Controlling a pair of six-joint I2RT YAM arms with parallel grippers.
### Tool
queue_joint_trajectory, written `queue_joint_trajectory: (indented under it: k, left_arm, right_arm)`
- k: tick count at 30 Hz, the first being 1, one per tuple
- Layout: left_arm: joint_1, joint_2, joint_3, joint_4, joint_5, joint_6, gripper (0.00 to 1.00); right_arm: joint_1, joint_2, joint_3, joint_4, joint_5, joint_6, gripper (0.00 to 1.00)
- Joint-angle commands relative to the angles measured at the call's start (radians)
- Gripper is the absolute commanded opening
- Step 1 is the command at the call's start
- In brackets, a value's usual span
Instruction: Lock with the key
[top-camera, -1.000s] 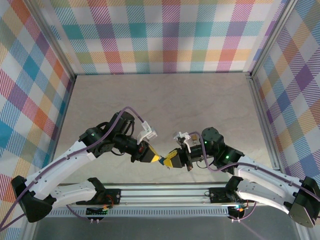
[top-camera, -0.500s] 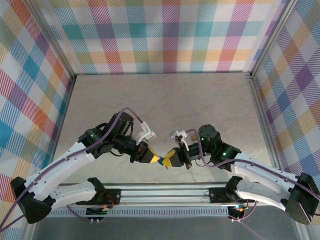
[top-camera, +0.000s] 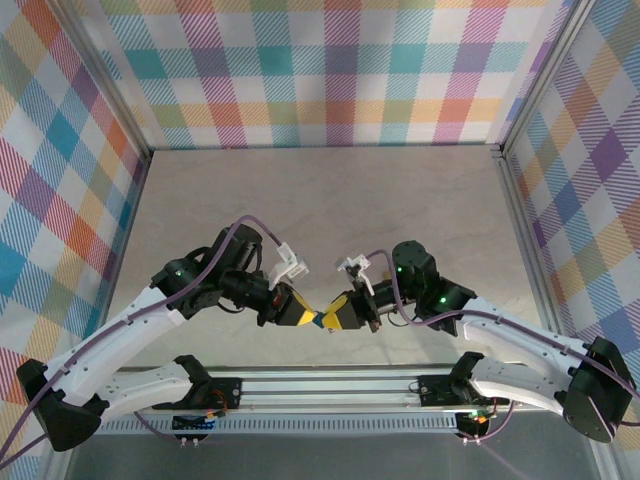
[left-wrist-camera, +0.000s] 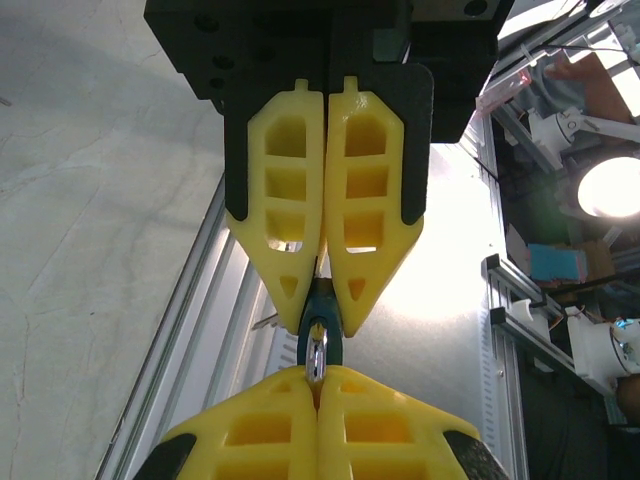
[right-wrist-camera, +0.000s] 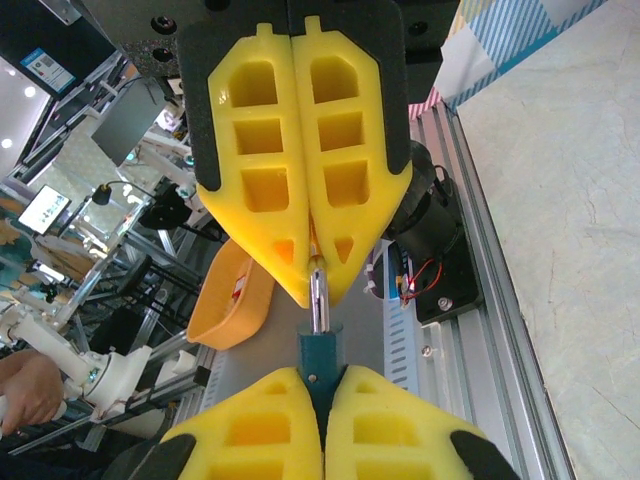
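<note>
Left tool (top-camera: 306, 314) and right tool (top-camera: 334, 321) meet tip to tip over the near part of the bench (top-camera: 330, 200), just beyond the rail (top-camera: 330, 385). Both tools closed. Small teal piece (top-camera: 319, 320) at the junction, too small to tell lock from key. Purple cables (top-camera: 250, 222) loop over both arms. Plaid walls (top-camera: 330, 70) on three sides.

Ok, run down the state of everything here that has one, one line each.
left gripper, shut on the lock.
right gripper, shut on the key, tip to tip with the left gripper.
lock, held up between the two grippers; locked or not, cannot tell.
key, held, its free end at the lock; how far in it sits, cannot tell.
</note>
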Motion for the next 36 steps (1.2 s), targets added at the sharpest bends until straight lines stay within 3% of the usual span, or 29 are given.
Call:
queue_joint_trajectory:
  k: [1, 9, 13, 24, 36]
  left_arm:
    - [-0.035, 0.011, -0.026, 0.046, 0.030, 0.008, 0.00]
    - [-0.025, 0.004, -0.039, 0.091, 0.005, -0.012, 0.00]
    - [-0.013, -0.008, -0.045, 0.098, -0.004, -0.022, 0.00]
    - [0.024, -0.032, -0.063, 0.125, -0.111, -0.050, 0.00]
    - [0.063, -0.032, -0.123, 0.309, -0.300, -0.125, 0.00]
  right_arm:
    - [-0.015, -0.029, 0.048, 0.188, 0.139, -0.005, 0.00]
    - [-0.015, -0.038, 0.038, 0.165, 0.120, -0.018, 0.00]
    - [-0.015, -0.057, 0.029, 0.142, 0.150, -0.033, 0.24]
    - [-0.016, -0.183, -0.010, 0.033, 0.290, -0.088, 0.67]
    - [-0.049, -0.383, -0.141, -0.110, 0.592, -0.045, 0.94]
